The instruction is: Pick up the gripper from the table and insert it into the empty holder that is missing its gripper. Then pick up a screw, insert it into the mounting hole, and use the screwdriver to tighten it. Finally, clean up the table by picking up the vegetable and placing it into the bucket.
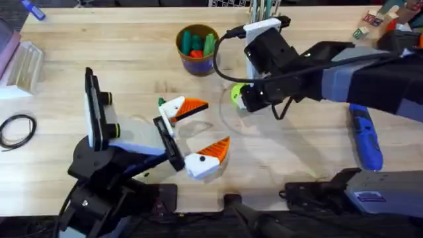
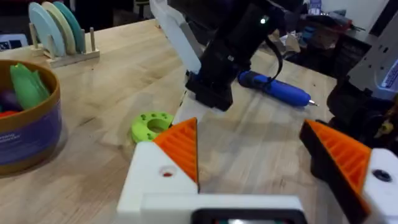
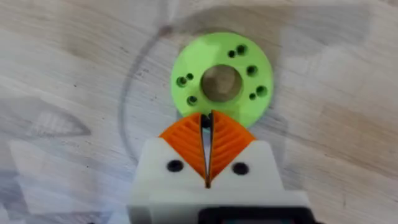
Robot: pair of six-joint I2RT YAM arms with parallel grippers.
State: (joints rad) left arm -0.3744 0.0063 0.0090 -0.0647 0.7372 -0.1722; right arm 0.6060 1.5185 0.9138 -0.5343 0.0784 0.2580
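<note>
Orange ribbed pads (image 3: pixel 219 146) of the right gripper (image 3: pixel 208 182) nearly meet tip to tip over a bright green round disc with dark holes (image 3: pixel 221 76), a small dark screw held between them.

Beyond the disc, the blue-purple bucket with tan rim (image 1: pixel 197 61) holds green and orange items; the stubby blue screwdriver (image 1: pixel 365 137) lies well apart; the left gripper (image 1: pixel 201 129) stands wide open, empty.

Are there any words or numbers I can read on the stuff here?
None can be read.
Blue cup: pale lettering low on its wall, too blurred to read.
Label on the right arm's base: too small to read.
Green disc: holes, no writing.
</note>
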